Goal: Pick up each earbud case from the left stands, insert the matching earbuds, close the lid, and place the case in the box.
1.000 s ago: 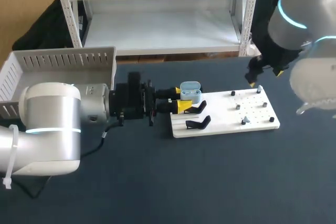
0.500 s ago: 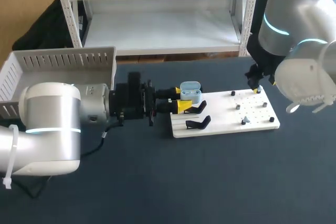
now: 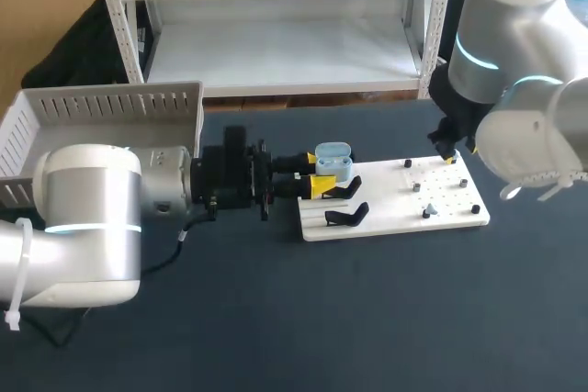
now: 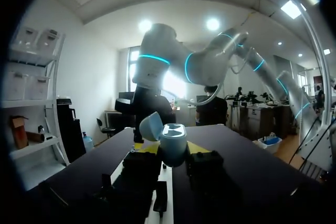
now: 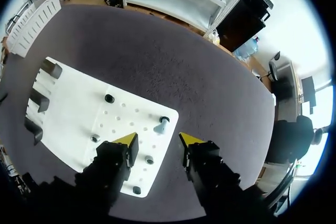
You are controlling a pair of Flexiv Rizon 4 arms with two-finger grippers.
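While the left gripper clamps the open-lidded earbud case at the left end of the white board, the right gripper hangs over the board's far right corner, fingers spread and empty; a pale earbud stands upright on its peg just ahead of the gap between them, so I judge this arm the nearer

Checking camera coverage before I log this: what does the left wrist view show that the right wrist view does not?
Only the left wrist view shows the open earbud case, clamped in the left gripper, with the right arm beyond it. Only the right wrist view shows the open right gripper, an earbud just ahead of it on the white board, and the box. Both show the dark table.
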